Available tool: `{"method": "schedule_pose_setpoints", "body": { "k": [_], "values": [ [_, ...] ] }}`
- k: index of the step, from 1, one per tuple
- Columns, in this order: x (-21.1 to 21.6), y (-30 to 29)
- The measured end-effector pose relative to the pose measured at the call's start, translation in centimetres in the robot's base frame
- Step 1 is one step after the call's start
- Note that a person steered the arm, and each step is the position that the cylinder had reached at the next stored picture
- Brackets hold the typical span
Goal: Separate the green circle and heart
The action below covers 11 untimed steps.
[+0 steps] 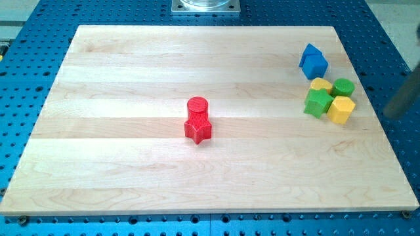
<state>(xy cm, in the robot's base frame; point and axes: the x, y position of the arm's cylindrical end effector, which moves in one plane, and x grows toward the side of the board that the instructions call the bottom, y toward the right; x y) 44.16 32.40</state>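
Note:
The green circle [343, 86] stands at the view's right in a tight cluster. It touches the yellow heart [321, 84] on its left. A green star-like block [318, 103] lies below the heart, and a yellow block [341, 110] lies below the circle. My rod comes in blurred from the view's right edge. Its tip [392, 115] is off the board's right side, to the right of the yellow block and apart from the cluster.
Two blue blocks [314, 60] sit together just above the cluster. A red cylinder [197, 105] and a red star [197, 130] touch each other near the board's middle. The wooden board [131, 78] lies on a blue perforated table.

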Motion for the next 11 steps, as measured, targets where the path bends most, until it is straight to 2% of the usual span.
{"method": "schedule_pose_setpoints", "body": {
  "k": [2, 3, 4, 5, 6, 8, 9, 11],
  "values": [
    [-1.5, -4.5],
    [-4.5, -3.3],
    [-4.7, -3.0],
    [-7.4, -2.4],
    [-7.5, -5.8],
    [-3.6, -10.7],
    [-3.6, -11.0],
    [-7.4, -8.7]
  ]
}}
